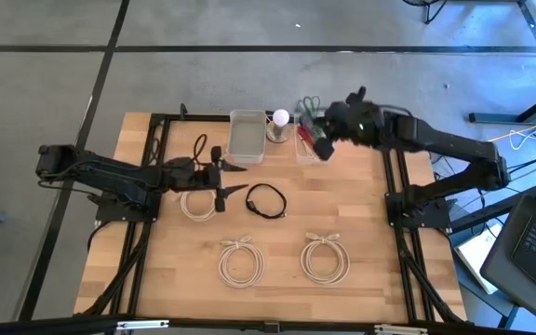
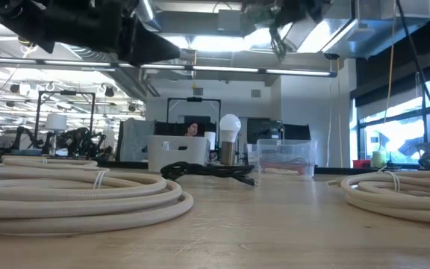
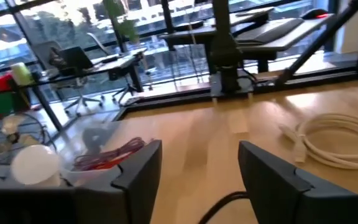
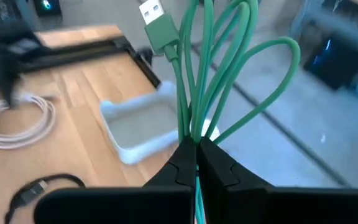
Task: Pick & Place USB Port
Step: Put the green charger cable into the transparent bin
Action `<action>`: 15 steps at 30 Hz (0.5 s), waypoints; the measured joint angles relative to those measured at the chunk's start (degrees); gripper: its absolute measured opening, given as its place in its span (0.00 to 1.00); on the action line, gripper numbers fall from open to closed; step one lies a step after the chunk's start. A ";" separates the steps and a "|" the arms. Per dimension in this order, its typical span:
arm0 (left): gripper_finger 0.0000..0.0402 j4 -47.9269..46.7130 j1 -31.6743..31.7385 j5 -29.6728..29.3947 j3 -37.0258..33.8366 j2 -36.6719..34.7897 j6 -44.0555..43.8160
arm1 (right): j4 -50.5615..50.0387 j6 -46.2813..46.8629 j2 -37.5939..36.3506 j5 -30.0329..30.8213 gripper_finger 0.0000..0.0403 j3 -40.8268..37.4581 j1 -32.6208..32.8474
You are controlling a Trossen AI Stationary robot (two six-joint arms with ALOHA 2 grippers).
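My right gripper [image 1: 311, 121] is above the far bins, shut on a green USB cable [image 4: 211, 74]. The cable is bunched in loops, and its USB plug [image 4: 155, 15] sticks out at the free end. In the low view the green cable [image 2: 278, 31] hangs high above the table. My left gripper [image 1: 237, 179] is open and empty over the table's left middle, just left of a black cable [image 1: 266, 201]. In its wrist view the left gripper [image 3: 197, 180] points across the table, with a clear bin [image 3: 98, 163] holding a red cable off to the left. My right gripper pinches several strands of the green cable's bunched loops [image 4: 194, 127] between its two shut fingers [image 4: 182, 163]. The loops and the plug stand out past the fingertips. The cable is lifted clear of the table and the bins.
A white tray [image 1: 247, 136], a light bulb [image 1: 280, 118] and the clear bin [image 1: 307, 149] stand along the far edge. Three white coiled cables lie on the table: one under the left gripper [image 1: 197, 204] and two near the front [image 1: 241, 261] [image 1: 326, 258].
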 joint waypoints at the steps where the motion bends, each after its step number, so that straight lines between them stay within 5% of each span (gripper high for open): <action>1: 0.52 -0.32 -0.47 0.00 0.00 0.00 -0.02 | -1.14 0.40 0.38 -1.85 0.00 0.00 -2.18; 8: 0.51 -0.42 -3.68 0.09 0.00 0.00 0.61 | -4.38 2.70 1.72 -8.72 0.00 0.00 -13.40; 15: 0.51 -0.43 -4.39 0.13 0.00 0.00 -0.95 | -3.83 4.09 3.79 -13.22 0.00 0.02 -18.04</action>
